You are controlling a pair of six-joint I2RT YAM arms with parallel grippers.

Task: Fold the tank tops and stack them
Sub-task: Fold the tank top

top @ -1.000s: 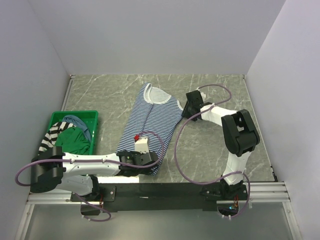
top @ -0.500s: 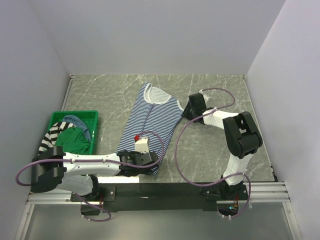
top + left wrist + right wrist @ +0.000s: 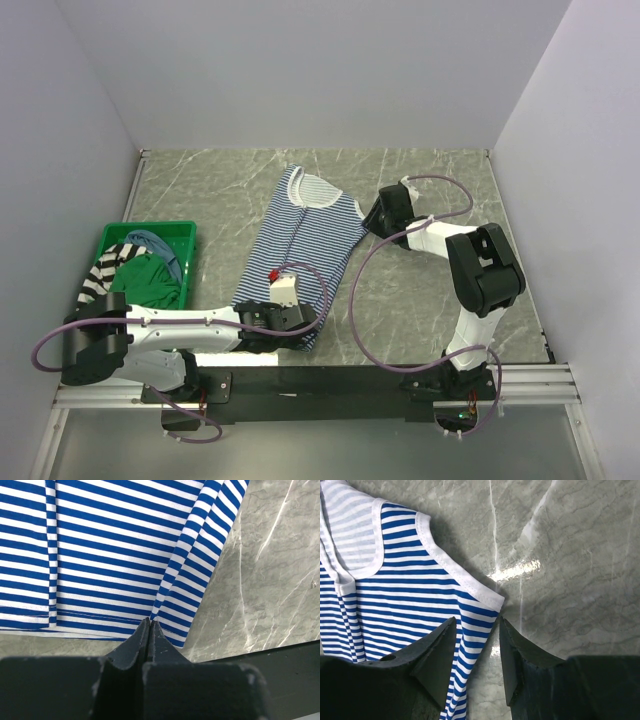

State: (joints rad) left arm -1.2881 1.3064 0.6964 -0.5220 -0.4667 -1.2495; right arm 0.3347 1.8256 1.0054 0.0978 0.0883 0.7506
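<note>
Though the top view shows the striped tank top (image 3: pixel 300 255) flat on the table (image 3: pixel 200 180), only the wrist views reveal grips. The left gripper (image 3: pixel 149 622), pressed together, pinches its hem. The right gripper (image 3: pixel 477 624) stands spread astride its armhole corner.

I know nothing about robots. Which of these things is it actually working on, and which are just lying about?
Part of the job:
- navy-white striped tank top, spread on the table

Just lying about:
- green top, black-white striped top and dusty blue top, heaped in the bin
- green plastic bin
- marble table
</note>
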